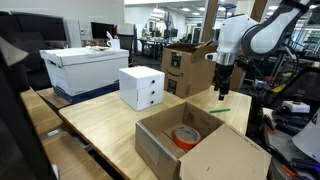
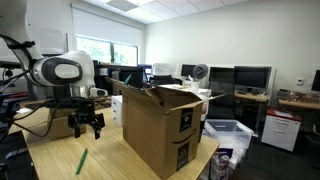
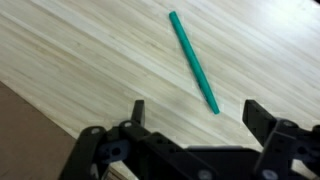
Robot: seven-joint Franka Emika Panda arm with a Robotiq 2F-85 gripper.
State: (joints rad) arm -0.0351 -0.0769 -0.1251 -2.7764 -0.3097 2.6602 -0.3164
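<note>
End effector (image 3: 196,112) hangs w/ fingers spread wide, holding nothing, above green pen (image 3: 193,60) lying flat & diagonal on wooden surface (image 3: 80,50) (open cardboard box (image 1: 228,155) w/ red tape roll (image 1: 185,137) sits nearby).

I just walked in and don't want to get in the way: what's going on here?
The robot's gripper hangs open above a green pen that lies flat on the wooden table. Nothing is gripped, and the fingers are clear of the pen. Close by on the table stands an open cardboard box with a red roll inside.
</note>
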